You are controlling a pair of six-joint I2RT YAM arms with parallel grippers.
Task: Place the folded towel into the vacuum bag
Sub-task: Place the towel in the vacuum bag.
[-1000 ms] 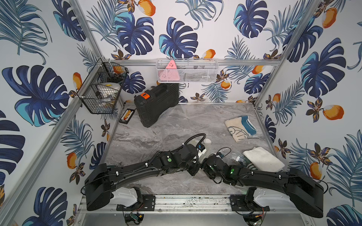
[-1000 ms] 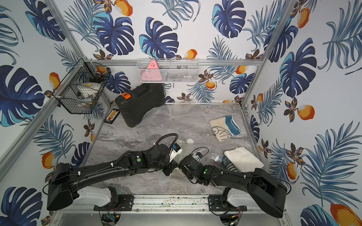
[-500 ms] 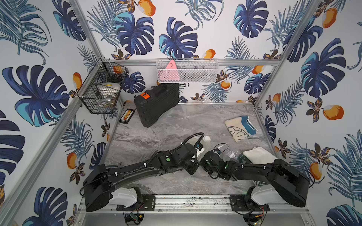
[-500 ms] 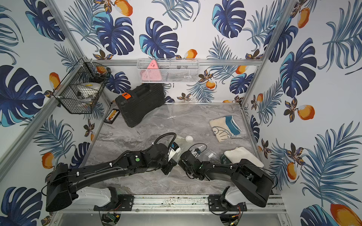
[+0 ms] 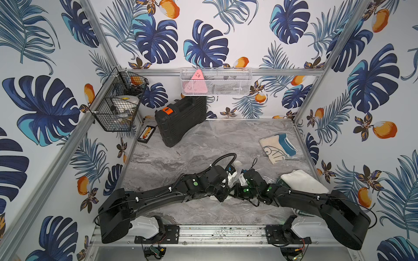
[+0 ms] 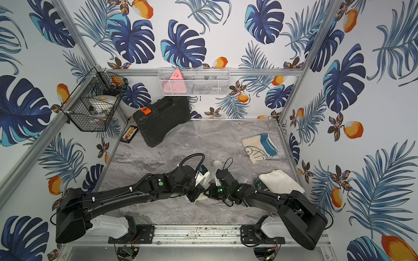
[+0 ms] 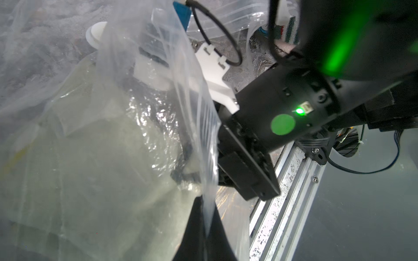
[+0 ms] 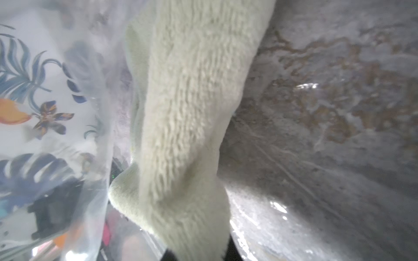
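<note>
The vacuum bag (image 7: 117, 140) is clear crinkly plastic at the table's front middle, with its white valve (image 5: 237, 163) behind the wrists. My left gripper (image 7: 207, 203) is shut on the bag's edge, with film pinched between the black fingers. Its place in both top views is the front centre (image 5: 222, 196). A cream fuzzy towel (image 8: 192, 113) hangs from my right gripper (image 8: 199, 248), which is shut on it beside the film. Both grippers meet tip to tip (image 6: 207, 194). Through the plastic a pale mass (image 7: 101, 158) shows inside the bag.
Another cream folded towel (image 5: 303, 184) lies at the right front on a dark striped one. A patterned beige and blue towel (image 5: 277, 148) lies further back right. A black case (image 5: 181, 122) leans at the back left. Wire baskets (image 5: 117, 110) hang on the walls.
The right gripper's jaws have closed onto the cream towel. The right arm's elbow swung inward and back out. The left arm has kept its hold on the bag in the same place.
</note>
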